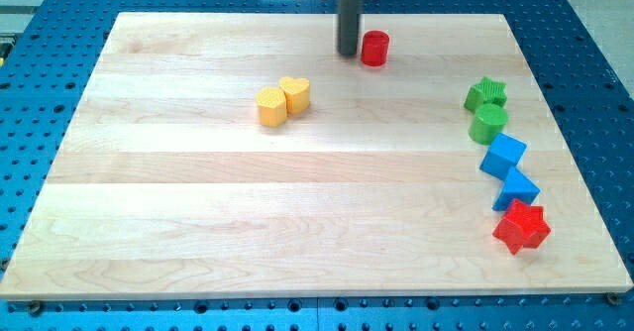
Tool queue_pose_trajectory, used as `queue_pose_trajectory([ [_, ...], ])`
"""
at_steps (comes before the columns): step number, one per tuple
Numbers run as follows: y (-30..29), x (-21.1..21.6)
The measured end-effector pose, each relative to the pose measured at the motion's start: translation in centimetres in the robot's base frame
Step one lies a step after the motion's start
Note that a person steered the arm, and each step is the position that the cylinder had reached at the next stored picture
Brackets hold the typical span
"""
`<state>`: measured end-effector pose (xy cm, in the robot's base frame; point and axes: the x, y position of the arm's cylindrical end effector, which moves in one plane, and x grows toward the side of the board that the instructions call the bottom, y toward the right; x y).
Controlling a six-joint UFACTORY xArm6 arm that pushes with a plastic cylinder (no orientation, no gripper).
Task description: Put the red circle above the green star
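The red circle (374,49) stands near the view's top, right of centre. The green star (486,94) sits at the view's right, lower than and right of the red circle. My tip (348,53) is just left of the red circle, very close to or touching its left side.
A green circle (487,124) lies right below the green star. Below it come a blue cube (503,157), a second blue block (519,188) and a red star (521,227). A yellow hexagon (271,106) and a yellow heart (295,93) touch, left of centre.
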<state>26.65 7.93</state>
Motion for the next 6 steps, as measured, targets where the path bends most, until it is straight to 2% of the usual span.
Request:
queue_pose_trajectory([
  [1, 6.9, 2.3],
  [2, 9.7, 0.1],
  [4, 8.8, 0.3],
  [5, 8.1, 2.3],
  [6, 11.5, 3.1],
])
